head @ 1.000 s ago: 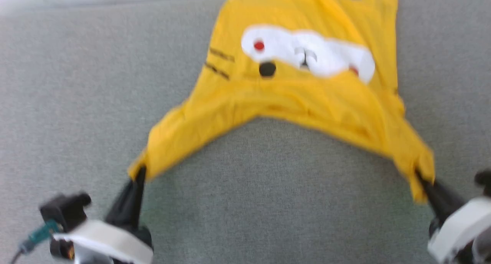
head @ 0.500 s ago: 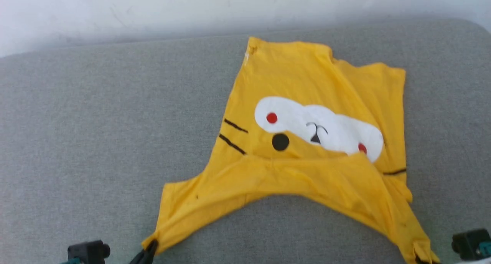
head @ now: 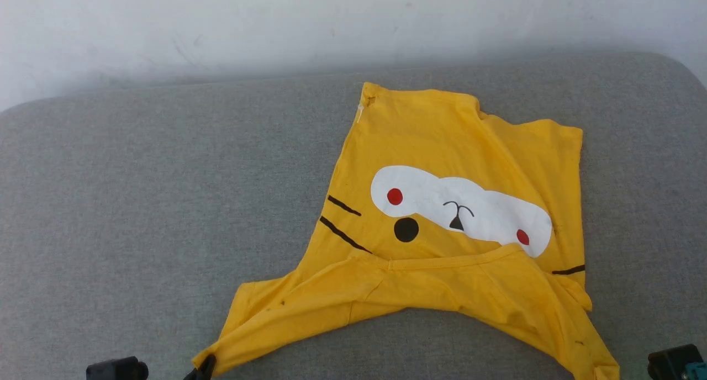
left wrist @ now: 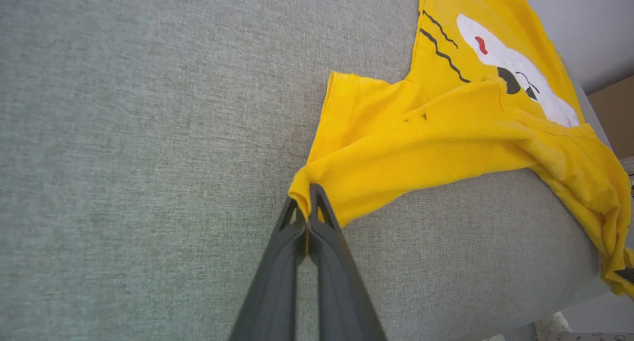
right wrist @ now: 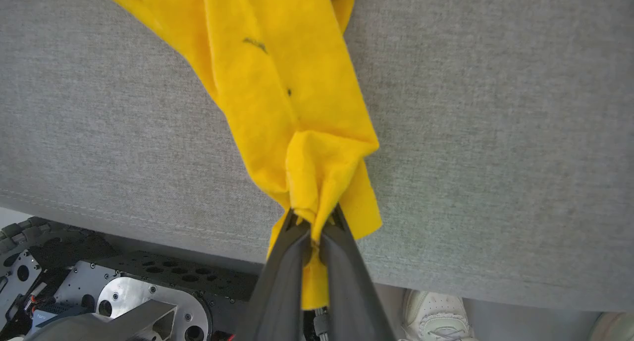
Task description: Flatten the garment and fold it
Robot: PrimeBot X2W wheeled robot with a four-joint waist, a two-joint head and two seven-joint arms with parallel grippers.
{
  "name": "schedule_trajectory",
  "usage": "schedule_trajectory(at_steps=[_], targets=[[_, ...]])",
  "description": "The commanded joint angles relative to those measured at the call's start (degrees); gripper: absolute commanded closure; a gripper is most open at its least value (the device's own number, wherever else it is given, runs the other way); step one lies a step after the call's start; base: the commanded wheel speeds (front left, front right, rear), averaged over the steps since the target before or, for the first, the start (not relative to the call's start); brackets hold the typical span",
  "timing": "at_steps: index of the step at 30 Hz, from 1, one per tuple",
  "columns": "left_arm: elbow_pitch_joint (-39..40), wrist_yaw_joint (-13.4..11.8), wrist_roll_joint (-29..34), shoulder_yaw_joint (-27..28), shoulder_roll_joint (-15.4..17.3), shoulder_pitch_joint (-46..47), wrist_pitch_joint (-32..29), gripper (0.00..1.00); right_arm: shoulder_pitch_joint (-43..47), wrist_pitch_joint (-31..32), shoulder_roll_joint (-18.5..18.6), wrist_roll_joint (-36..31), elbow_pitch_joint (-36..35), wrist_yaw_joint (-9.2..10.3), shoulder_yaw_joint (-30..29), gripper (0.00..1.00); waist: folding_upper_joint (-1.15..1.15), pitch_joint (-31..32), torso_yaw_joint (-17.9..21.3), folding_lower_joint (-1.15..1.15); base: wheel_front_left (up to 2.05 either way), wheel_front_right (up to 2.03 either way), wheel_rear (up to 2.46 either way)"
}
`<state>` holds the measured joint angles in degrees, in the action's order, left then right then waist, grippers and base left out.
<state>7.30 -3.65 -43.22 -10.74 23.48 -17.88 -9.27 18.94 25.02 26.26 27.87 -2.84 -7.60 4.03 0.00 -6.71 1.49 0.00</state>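
Item: garment (head: 431,126); left gripper (left wrist: 309,202) and right gripper (right wrist: 314,217) clamp its 7 and 5 o'clock corners; we should pull evenly.

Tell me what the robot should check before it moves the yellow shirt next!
1. The left end effector shut on a corner of the garment: ok.
2. The right end effector shut on the other, bunched corner: ok.
3. The garment lying flat on the grey cushion: not ok, its near part is folded back and wrinkled.
4. The shoe by the cushion's edge, safely away: cannot tell.
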Motion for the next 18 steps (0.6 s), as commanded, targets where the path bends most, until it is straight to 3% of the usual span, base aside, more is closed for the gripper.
schedule_trajectory(at_steps=[1, 3, 5, 7, 8, 12, 18], targets=[[0.3, -0.4, 0.5, 0.3, 0.2, -0.7, 0.5, 1.00, 0.5, 0.1, -0.5, 0.2, 0.2, 0.11, -0.1, 0.99, 0.00, 0.5, -0.3, 0.00, 0.00, 0.00, 0.00], [0.7, -0.4, 0.5, 0.1, 0.0, -0.5, 0.7, 1.00, 0.5, 0.1, -0.8, 0.3, 0.1, 0.11, 0.0, 0.96, 0.00, 0.8, -0.5, 0.00, 0.00, 0.00, 0.00], [1.2, -0.3, 0.6, -0.2, -0.2, -0.4, 0.8, 1.00, 0.2, 0.0, -1.3, 0.4, 0.0, 0.11, 0.0, 0.80, 0.00, 1.1, -0.7, 0.00, 0.00, 0.00, 0.00], [1.6, -0.2, 0.6, -0.3, -0.3, -0.3, 1.0, 1.00, -0.1, -0.1, -2.1, 0.6, -0.2, 0.11, -0.6, 0.32, 0.00, 1.1, -0.9, 0.00, 0.00, 0.00, 0.00], [1.8, -0.2, 0.7, -0.4, -0.2, -0.3, 1.0, 1.00, -0.4, -0.4, -2.5, 0.8, -0.4, 0.11, -0.9, 0.00, 0.00, 1.0, -1.0, 0.00, 0.00, 0.00, 0.00], [2.8, -0.3, 1.1, -0.4, 0.0, 0.3, 1.2, 1.00, -2.3, 0.1, -3.6, 3.0, -3.2, 0.11, -3.1, 0.00, 0.00, -0.2, -1.2, 0.00, 0.00, 0.00, 0.00], [5.4, -0.9, 2.1, -0.4, 0.3, 1.7, 1.5, 1.00, -11.7, 1.2, -2.3, 4.7, -11.7, 0.11, -14.2, 0.00, 0.00, -3.7, -1.5, 0.00, 0.00, 0.00, 0.00]])
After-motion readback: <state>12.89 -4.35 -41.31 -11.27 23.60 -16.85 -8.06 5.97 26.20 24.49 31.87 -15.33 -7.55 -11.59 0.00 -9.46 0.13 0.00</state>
